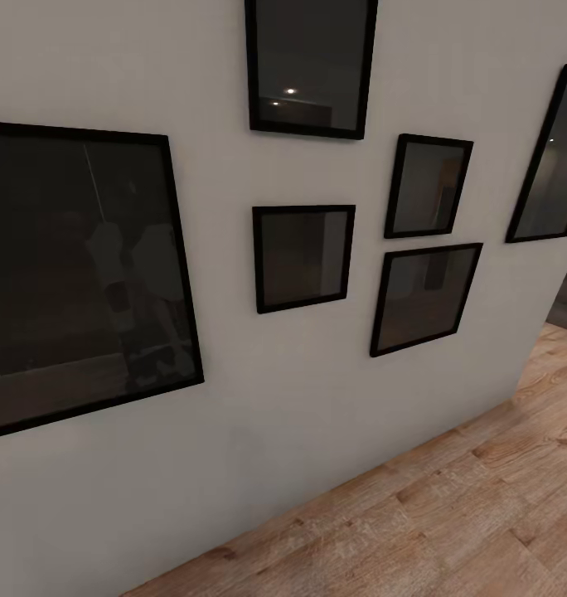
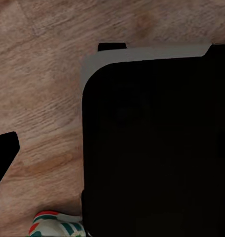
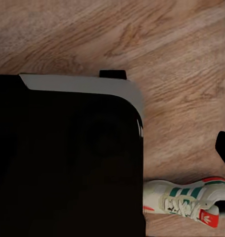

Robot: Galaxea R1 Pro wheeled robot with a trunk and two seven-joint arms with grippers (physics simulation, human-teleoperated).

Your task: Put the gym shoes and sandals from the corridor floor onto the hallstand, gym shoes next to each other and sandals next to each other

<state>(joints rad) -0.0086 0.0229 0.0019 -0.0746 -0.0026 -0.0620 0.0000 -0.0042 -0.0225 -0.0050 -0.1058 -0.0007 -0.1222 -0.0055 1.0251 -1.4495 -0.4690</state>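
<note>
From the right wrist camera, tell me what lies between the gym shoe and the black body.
Nothing: the gym shoe lies on the wood floor with its toe meeting the black body's edge.

Head camera faces a framed wall (image 1: pixel 317 431) close up — both wrist cameras look down at the floor (image 3: pixel 181 59).

no words or numbers can be read anywhere; the only sign is a white trefoil logo on the gym shoe's (image 3: pixel 184 199) red tongue.
</note>
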